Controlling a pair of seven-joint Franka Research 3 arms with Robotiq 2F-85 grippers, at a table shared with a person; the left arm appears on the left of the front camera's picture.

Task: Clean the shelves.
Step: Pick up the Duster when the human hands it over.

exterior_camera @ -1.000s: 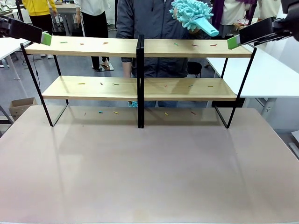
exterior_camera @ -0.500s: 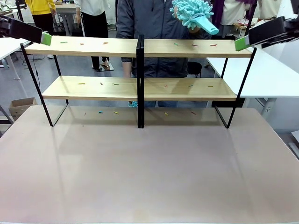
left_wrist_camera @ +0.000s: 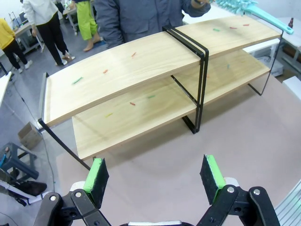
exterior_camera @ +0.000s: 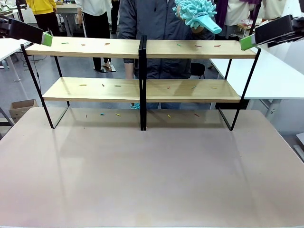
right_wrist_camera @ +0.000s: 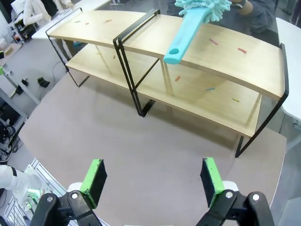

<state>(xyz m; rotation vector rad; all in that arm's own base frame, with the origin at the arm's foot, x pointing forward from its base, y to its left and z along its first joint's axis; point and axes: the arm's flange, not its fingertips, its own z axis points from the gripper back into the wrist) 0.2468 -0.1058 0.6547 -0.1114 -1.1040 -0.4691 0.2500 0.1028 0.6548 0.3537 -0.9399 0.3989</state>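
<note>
The shelves (exterior_camera: pixel 142 47) stand at the far side of the table: two light wooden boards in a thin black frame with a central post. Several small coloured scraps (exterior_camera: pixel 197 46) lie on both boards and on the table beneath. Behind them a person holds up a teal fluffy duster (exterior_camera: pixel 195 12), its handle pointing toward my right arm. My left gripper (exterior_camera: pixel 46 39) hovers open off the top board's left end, and my right gripper (exterior_camera: pixel 246 42) hovers open off its right end. The left wrist view shows the left gripper (left_wrist_camera: pixel 154 173) empty above the shelves (left_wrist_camera: pixel 127 70). In the right wrist view the right gripper (right_wrist_camera: pixel 152 180) is empty, the duster (right_wrist_camera: pixel 188 28) over the shelves (right_wrist_camera: pixel 207 52).
The brown table (exterior_camera: pixel 152 171) in front of the shelves is bare. White tables stand to the right (exterior_camera: pixel 270 76) and left (exterior_camera: pixel 7 47). A cardboard box (exterior_camera: pixel 21 108) sits on the floor at the left. Other people stand farther back.
My right gripper has drawn back to the right, away from the top board's end. The person has raised the duster slightly. The left gripper has stayed put.
</note>
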